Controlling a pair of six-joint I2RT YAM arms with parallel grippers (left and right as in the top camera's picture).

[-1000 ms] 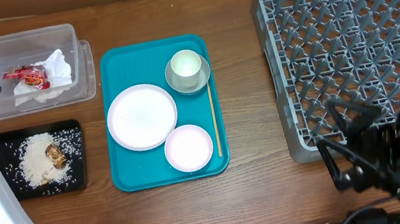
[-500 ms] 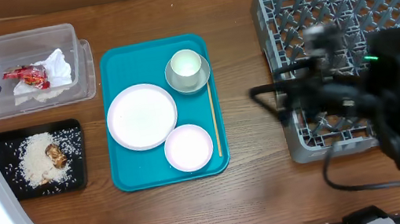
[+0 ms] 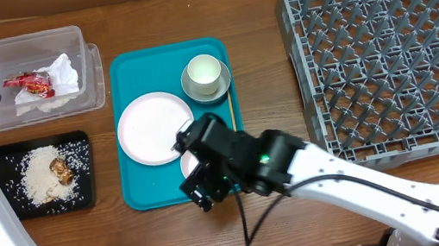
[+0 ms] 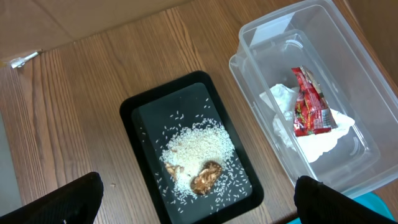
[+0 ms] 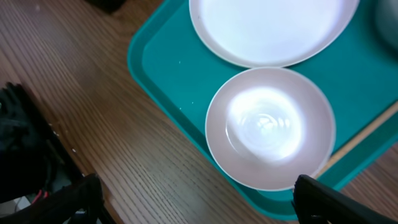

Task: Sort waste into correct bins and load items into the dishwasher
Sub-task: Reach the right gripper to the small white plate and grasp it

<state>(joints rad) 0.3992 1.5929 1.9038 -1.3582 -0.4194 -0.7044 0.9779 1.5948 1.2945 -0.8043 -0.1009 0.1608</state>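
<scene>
**Fig. Right arm over the serving tray, overhead and wrist views.** The teal tray (image 3: 142,189) lies at table centre. The dish rack (image 3: 391,45) stands well apart at its 3 o'clock. The clear bin (image 3: 30,77) and the black tray of rice (image 3: 44,175) lie at its 9 o'clock.

On the teal tray, the small bowl (image 5: 270,127) sits just beside the large plate (image 5: 273,28), at the plate's 5 o'clock in the overhead view. A cup on a saucer (image 3: 204,71) stands at the plate's 1 o'clock. A chopstick (image 3: 236,138) lies along the tray's 3 o'clock edge, close to the bowl.

The right gripper (image 5: 196,186) hangs above the bowl's tray corner with its fingers spread wide and nothing between them. The left gripper (image 4: 198,186) is likewise spread and empty over the black tray.

The bowl is probably the next item for the rack. It looks glossy, rigid and light, so it is likely to slip under a pinch and may chip if dropped.

The rim is the natural hold, with one finger inside the bowl and one outside. The 7 o'clock arc in the wrist view lies nearest the tray's raised lip, which may crowd the outer finger. The 4 o'clock arc is near the chopstick.
</scene>
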